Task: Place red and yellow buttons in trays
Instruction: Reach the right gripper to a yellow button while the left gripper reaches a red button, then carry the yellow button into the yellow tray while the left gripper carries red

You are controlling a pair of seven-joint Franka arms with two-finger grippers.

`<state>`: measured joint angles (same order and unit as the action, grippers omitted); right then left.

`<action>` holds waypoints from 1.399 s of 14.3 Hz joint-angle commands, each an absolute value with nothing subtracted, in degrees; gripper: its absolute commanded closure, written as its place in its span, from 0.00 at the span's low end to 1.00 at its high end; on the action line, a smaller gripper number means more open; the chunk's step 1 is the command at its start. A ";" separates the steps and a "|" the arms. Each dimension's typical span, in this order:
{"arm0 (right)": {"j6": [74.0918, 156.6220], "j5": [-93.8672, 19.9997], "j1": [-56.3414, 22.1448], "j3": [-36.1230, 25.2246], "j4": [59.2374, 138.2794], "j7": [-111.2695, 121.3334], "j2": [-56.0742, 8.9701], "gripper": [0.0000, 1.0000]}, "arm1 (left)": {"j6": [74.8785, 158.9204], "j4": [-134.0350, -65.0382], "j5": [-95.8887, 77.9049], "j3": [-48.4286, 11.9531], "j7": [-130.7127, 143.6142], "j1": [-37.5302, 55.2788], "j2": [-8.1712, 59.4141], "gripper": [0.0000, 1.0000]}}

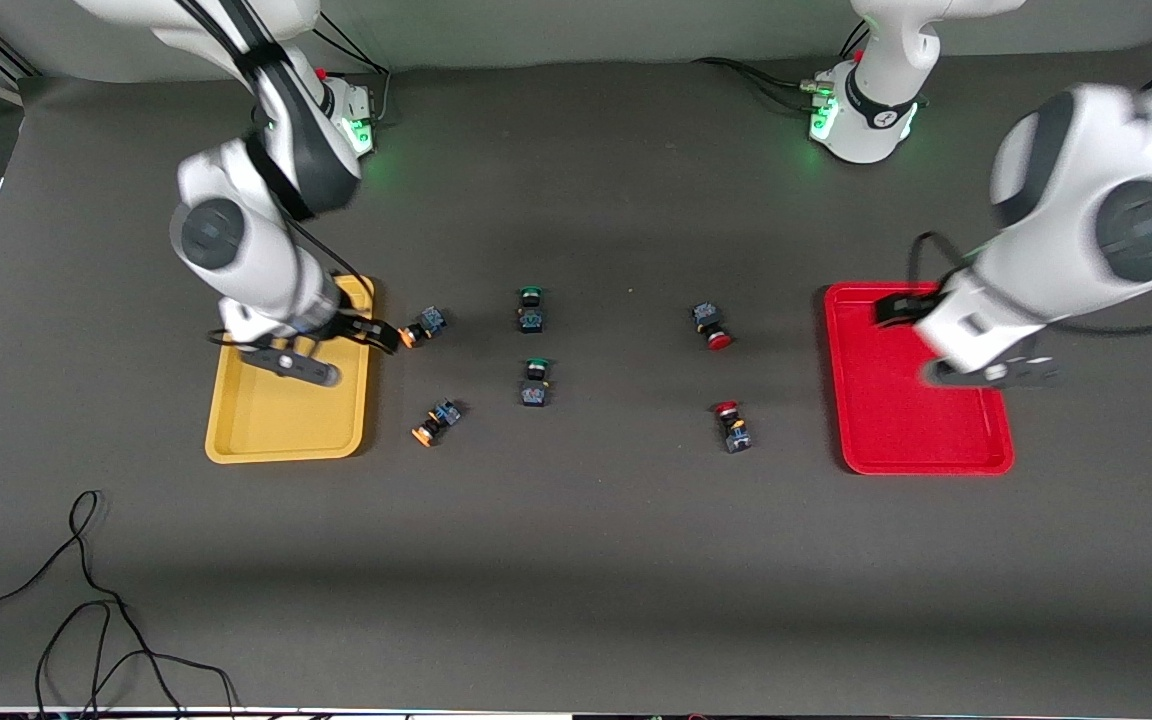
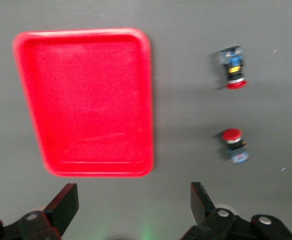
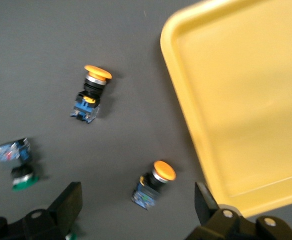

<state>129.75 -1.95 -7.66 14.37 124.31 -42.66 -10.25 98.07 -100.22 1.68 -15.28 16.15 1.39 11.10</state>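
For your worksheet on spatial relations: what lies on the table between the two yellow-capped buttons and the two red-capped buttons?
The front view shows two green-capped buttons there, one nearer the camera, between the yellow-capped buttons and the red-capped buttons.

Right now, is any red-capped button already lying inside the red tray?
No, the red tray is bare, and both red buttons lie on the table beside it.
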 commanded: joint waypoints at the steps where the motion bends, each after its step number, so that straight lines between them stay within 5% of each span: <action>1: 139.19 -2.46 -9.75 14.33 130.14 -50.87 -13.18 0.00 | 103.43 -100.63 1.93 -16.61 26.33 8.32 15.98 0.01; 10: 141.93 -2.98 -9.76 14.94 134.65 -60.19 -18.89 0.00 | 138.65 -126.19 0.62 -17.40 40.96 18.02 19.33 0.01; 14: 145.80 -6.06 -9.76 15.82 134.56 -60.91 -21.61 0.00 | 144.38 -127.00 0.62 -17.40 41.04 17.84 23.02 0.01; 16: 146.77 -6.06 -9.76 15.91 134.39 -60.73 -22.76 0.24 | 146.24 -127.53 0.62 -17.40 41.13 17.67 23.90 0.01; 18: 146.52 -6.06 -9.76 16.17 134.38 -60.91 -22.42 0.72 | 146.43 -127.53 0.53 -17.40 41.57 17.58 24.43 0.05; 20: 146.16 -6.06 -9.93 16.61 134.47 -60.91 -21.02 0.92 | 146.34 -127.53 0.53 -17.40 43.15 17.67 24.43 0.44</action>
